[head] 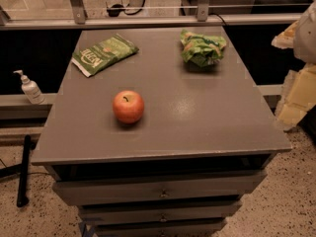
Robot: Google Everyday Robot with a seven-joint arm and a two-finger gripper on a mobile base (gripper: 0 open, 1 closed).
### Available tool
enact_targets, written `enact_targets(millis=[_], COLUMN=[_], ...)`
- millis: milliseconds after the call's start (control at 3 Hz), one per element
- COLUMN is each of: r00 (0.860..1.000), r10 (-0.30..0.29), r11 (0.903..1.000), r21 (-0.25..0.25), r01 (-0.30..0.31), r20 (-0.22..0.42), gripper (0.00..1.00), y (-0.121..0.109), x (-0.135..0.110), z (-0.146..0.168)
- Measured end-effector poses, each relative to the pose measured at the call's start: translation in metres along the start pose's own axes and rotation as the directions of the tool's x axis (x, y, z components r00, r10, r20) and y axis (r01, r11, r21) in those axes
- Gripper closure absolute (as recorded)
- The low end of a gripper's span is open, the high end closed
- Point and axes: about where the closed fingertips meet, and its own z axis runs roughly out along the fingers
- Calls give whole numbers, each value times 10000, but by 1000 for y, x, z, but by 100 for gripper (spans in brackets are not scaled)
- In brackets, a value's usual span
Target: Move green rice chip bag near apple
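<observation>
The green rice chip bag (202, 47) is bright light green and crumpled, and lies at the back right of the grey table top (197, 117). The apple (128, 106) is red-orange with a short dark stem and stands left of the middle, nearer the front. The bag and the apple are well apart. My gripper (300, 88) shows as pale white and yellowish parts at the right edge of the view, off the table's right side. It is away from both things and holds nothing that I can see.
A flat darker green packet (104, 53) with white lettering lies at the back left of the table. A white pump bottle (29, 88) stands on a ledge to the left. A rail (148, 19) runs behind the table. Drawers (158, 191) sit below the top.
</observation>
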Motion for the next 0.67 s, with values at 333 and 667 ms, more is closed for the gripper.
enact_targets(millis=[333,667], r00=[10000,9985], r10=[1,70], r11=[10000,9996], r21=[2,277], r01=[-1,-85], r20=[5,550], gripper=[0,0], y=[0,-9], x=[0,-4], z=[0,15])
